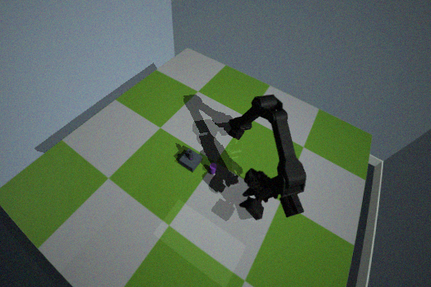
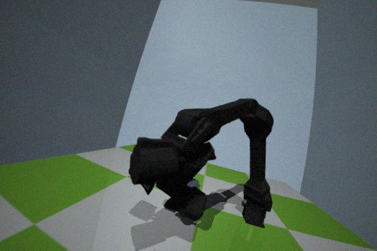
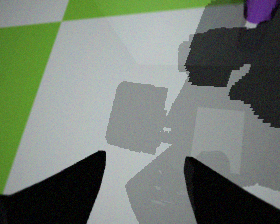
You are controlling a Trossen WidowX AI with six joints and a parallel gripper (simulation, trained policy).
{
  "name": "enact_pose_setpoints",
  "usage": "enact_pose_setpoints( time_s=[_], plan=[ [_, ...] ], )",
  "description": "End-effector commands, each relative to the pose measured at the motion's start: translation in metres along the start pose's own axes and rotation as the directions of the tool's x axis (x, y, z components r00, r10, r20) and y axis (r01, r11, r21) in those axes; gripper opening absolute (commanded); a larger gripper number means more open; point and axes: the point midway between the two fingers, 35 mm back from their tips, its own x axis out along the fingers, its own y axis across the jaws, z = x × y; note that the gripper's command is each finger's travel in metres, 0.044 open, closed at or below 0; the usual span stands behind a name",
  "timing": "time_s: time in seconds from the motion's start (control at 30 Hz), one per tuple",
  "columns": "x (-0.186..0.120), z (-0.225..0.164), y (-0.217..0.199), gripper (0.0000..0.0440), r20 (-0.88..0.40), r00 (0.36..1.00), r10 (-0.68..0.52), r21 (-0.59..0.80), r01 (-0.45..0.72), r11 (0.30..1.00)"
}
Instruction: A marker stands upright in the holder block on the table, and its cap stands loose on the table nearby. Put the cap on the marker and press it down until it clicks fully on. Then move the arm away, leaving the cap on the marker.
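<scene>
holder block (image 1: 188, 162): contains marker (image 1: 189, 155), upright, uncapped. purple cap (image 1: 212, 168) (image 2: 191, 185) (image 3: 260, 10): on the checkered table (image 1: 136, 156) (image 2: 61, 180) (image 3: 87, 65), near the block, outside it. gripper (image 1: 243, 199) (image 2: 157, 198) (image 3: 145, 160): roughly half open, nothing held, apart from cap.
</scene>
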Motion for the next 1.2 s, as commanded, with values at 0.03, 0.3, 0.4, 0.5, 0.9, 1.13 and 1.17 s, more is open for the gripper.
enact_pose_setpoints(
  time_s=[0.03, 0.3, 0.4, 0.5, 0.9, 1.13, 1.17],
  plan=[
    [-0.003, 0.010, 0.004, 0.0245, -0.020, 1.000, -0.023, 0.014, 0.023, 1.000],
    [-0.006, 0.028, 0.007, 0.0252, -0.052, 0.996, -0.076, 0.046, 0.078, 0.996],
    [-0.007, 0.035, 0.007, 0.0255, -0.064, 0.993, -0.097, 0.058, 0.100, 0.993],
    [-0.007, 0.042, 0.007, 0.0258, -0.076, 0.990, -0.118, 0.069, 0.123, 0.990],
    [-0.008, 0.068, 0.004, 0.0269, -0.128, 0.970, -0.207, 0.112, 0.222, 0.969],
    [-0.007, 0.081, 0.000, 0.0275, -0.163, 0.952, -0.260, 0.133, 0.282, 0.950],
    [-0.007, 0.082, -0.001, 0.0276, -0.168, 0.949, -0.268, 0.136, 0.291, 0.947]
  ],
)
